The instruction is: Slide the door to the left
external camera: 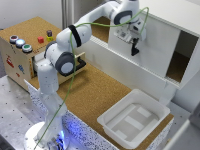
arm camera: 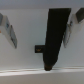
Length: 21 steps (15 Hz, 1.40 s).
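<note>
The door (external camera: 156,44) is a flat white panel across the middle of the white cabinet (external camera: 125,70), in the exterior view. Its small dark handle (external camera: 135,50) sticks out near the panel's middle. My gripper (external camera: 131,40) hangs right at that handle. In the wrist view the dark handle (arm camera: 56,35) stands between my two fingers (arm camera: 11,31), and the gripper (arm camera: 41,40) is open around it. One finger looks close to the handle's side; contact is too blurred to tell.
An open cabinet bay (external camera: 179,59) with a cork floor shows at the exterior view's right of the door. A white plastic tray (external camera: 134,117) sits on the cork table in front. A wooden box with coloured buttons (external camera: 22,47) stands at the exterior view's left.
</note>
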Each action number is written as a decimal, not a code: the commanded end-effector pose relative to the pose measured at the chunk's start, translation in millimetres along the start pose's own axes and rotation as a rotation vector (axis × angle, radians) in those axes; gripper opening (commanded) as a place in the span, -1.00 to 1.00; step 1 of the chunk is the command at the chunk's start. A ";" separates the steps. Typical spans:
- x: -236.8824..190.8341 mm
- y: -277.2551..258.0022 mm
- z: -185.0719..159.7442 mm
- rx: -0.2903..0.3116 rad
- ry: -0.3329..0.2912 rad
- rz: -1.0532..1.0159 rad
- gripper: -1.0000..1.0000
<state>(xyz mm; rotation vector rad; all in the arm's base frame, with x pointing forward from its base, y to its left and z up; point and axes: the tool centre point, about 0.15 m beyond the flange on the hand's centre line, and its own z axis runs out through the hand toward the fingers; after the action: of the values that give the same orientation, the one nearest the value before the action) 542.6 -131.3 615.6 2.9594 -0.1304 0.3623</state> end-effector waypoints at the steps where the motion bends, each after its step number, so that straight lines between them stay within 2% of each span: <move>1: -18.3 -13.1 9.6 -0.137 0.142 0.050 1.00; 11: -18.3 -13.1 9.6 -0.137 0.142 0.050 1.00; 12: -2.7 -6.8 14.5 -0.055 0.027 0.036 1.00; 17: -4.0 39.5 21.2 0.028 0.035 0.071 1.00; 19: -8.5 49.7 24.2 0.136 0.036 0.040 1.00; 20: -11.7 50.6 26.4 0.180 0.057 0.031 1.00; 21: -13.4 47.6 28.8 0.200 0.074 0.016 1.00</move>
<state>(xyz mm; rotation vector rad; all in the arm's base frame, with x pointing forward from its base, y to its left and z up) 537.2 -152.3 606.4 2.9472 -0.2316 0.3753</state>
